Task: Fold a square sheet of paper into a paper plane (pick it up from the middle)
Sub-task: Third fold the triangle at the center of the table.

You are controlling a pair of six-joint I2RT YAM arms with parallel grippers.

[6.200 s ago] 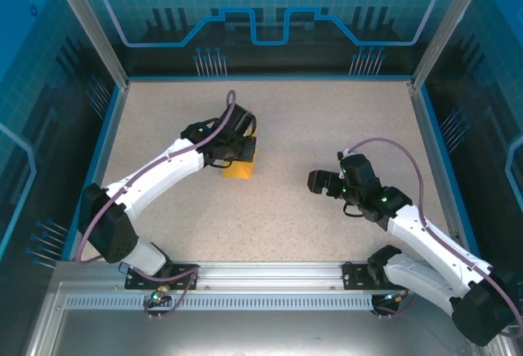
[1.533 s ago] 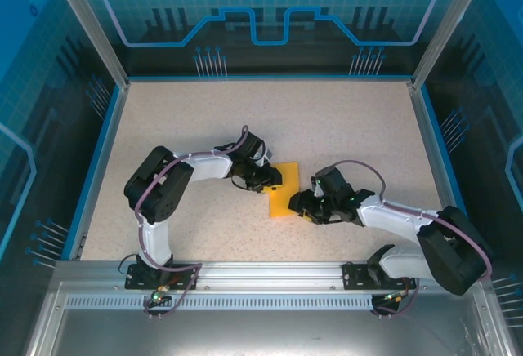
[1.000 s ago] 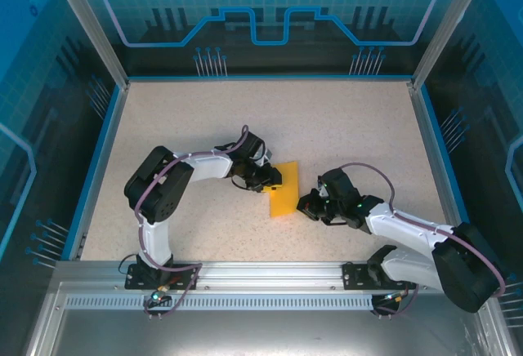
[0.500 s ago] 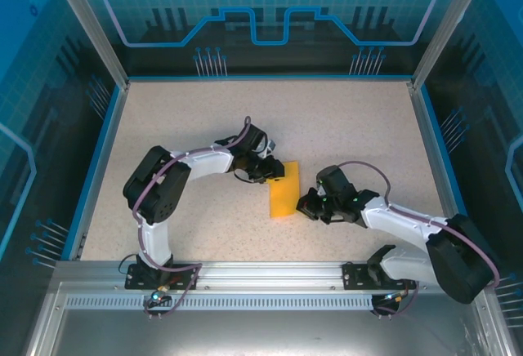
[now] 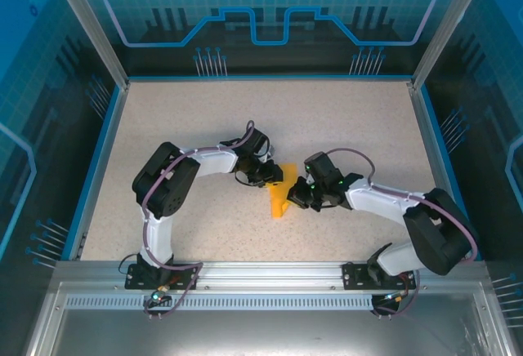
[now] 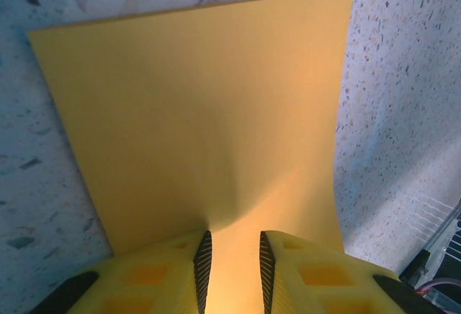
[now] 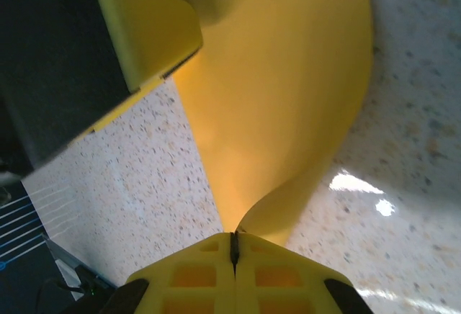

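The square sheet of paper [image 5: 279, 201] is orange-yellow and lies buckled at the middle of the table, between my two grippers. My left gripper [image 5: 274, 178] sits on its far end. In the left wrist view the sheet [image 6: 202, 112] spreads out ahead, and my left gripper [image 6: 234, 236] has its jaws a little apart, tips on the paper, which dimples at the left tip and runs on between them. My right gripper [image 5: 296, 197] comes in from the right. In the right wrist view my right gripper [image 7: 234, 235] is shut on a curled edge of the sheet [image 7: 281, 98], which bows up toward the left finger [image 7: 151, 33].
The speckled table [image 5: 343, 119] is bounded by a blue rim and by glass walls on posts at the sides and back. Both white arms bend inward and nearly meet at the centre. A metal rail [image 5: 270, 278] with the arm bases runs along the near edge.
My right gripper has moved left and slightly away from the bases, toward the left gripper. The sheet, a flat strip a second ago, now looks narrower and buckled. The left gripper has barely shifted.
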